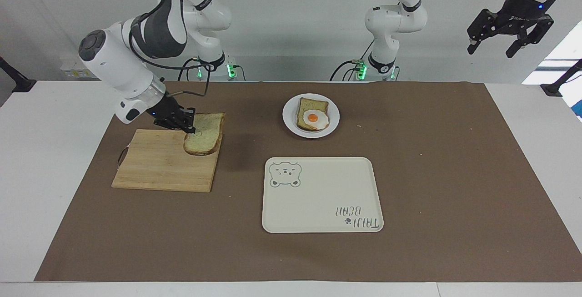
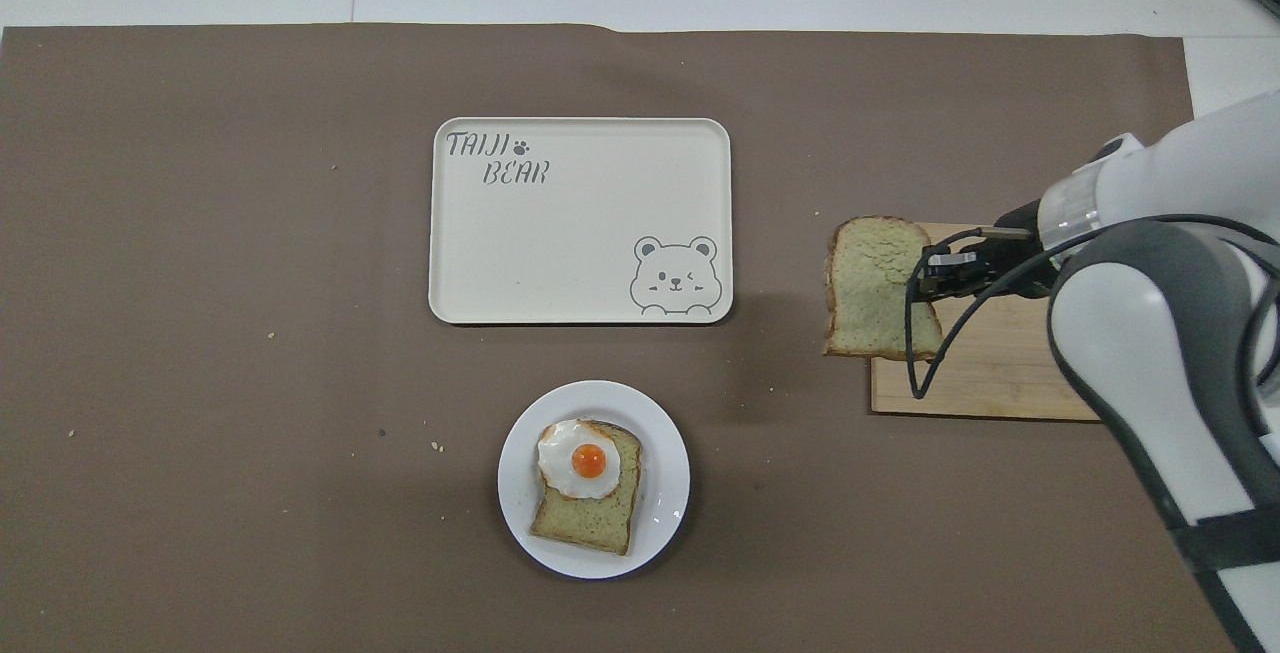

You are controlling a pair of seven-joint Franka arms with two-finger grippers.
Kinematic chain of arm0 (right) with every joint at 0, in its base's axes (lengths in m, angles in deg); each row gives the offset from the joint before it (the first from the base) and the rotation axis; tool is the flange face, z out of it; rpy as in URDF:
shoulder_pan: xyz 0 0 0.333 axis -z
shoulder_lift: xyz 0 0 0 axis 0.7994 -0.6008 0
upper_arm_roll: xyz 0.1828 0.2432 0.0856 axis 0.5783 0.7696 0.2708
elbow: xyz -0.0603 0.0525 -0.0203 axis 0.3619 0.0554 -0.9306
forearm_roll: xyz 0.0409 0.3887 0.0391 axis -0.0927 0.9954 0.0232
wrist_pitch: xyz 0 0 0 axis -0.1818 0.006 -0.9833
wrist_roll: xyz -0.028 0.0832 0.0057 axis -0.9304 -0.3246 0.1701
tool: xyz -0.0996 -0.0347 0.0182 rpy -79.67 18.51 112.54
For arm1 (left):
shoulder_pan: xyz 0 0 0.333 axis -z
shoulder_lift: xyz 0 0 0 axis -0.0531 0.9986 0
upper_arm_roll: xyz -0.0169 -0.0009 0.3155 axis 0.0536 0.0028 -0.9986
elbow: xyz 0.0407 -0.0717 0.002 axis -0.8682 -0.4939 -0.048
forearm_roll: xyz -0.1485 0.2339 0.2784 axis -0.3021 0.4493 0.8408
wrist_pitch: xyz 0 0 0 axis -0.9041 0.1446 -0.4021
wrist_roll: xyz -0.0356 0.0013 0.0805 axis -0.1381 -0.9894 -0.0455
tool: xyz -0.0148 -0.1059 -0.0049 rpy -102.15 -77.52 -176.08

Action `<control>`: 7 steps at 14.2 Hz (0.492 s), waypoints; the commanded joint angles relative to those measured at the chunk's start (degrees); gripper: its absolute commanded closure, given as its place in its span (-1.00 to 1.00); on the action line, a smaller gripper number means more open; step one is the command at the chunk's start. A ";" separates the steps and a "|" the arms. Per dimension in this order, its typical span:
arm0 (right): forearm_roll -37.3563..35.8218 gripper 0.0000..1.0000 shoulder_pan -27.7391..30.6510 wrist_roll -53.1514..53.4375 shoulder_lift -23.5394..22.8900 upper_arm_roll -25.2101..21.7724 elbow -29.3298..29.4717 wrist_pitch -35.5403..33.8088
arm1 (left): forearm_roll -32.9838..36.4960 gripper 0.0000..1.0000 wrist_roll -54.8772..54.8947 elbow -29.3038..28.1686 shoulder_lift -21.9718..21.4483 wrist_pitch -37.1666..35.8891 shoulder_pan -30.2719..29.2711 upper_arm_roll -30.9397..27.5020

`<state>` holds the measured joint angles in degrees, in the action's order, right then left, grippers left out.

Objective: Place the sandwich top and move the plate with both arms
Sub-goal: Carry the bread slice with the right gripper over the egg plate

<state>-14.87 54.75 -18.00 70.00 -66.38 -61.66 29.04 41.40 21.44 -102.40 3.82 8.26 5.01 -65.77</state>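
Sandwich top [image 1: 205,134] hangs over the wooden cutting board's [image 1: 159,167] edge, pinched at its side by the right gripper [image 1: 188,124]; the plate [image 1: 290,119] with its egg-topped slice [image 1: 312,115] lies toward the table's middle. Left gripper [image 1: 509,37] waits high, fingers spread.

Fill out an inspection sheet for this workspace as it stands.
Surface: table under a brown mat.
Job's things: plain bread slice held in the air over the wooden board; white plate holding the egg toast.
Clutter: cream bear tray; crumbs on the mat.
Grippers: right gripper shut on the bread slice; left gripper open, waiting high off the table's end.
Cables: black cable looping from the right gripper.
Surroundings: pale wall.
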 commanded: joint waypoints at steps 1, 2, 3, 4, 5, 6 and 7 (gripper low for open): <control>-1.40 1.00 -5.69 5.89 0.59 0.62 0.24 -0.19 | -0.45 -1.00 -0.60 -1.85 -1.53 -0.20 -0.29 0.04; -1.41 1.00 -7.02 6.51 0.51 0.70 -0.02 -0.10 | -0.45 -1.00 -0.60 -1.85 -1.53 -0.20 -0.29 0.04; -1.41 1.00 -9.30 6.52 0.25 0.62 -0.46 0.34 | -0.45 -1.00 -0.60 -1.85 -1.53 -0.20 -0.29 0.04; -1.41 1.00 -11.15 6.95 0.16 0.62 -0.81 0.95 | -0.45 -1.00 -0.60 -1.85 -1.53 -0.20 -0.29 0.04; -1.41 1.00 -12.47 8.79 0.16 0.70 -1.07 1.22 | -0.45 -1.00 -0.60 -1.85 -1.53 -0.20 -0.29 0.04; -1.41 1.00 -14.22 11.24 0.24 0.70 -1.25 1.57 | -0.45 -1.00 -0.60 -1.85 -1.53 -0.20 -0.29 0.04; -1.32 1.00 -15.46 12.92 0.42 0.70 -1.25 1.66 | -0.45 -1.00 -0.60 -1.85 -1.53 -0.20 -0.29 0.04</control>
<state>-15.35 41.07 -8.25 69.90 -65.69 -62.19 29.56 41.40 21.43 -102.40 3.82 8.26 5.01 -65.77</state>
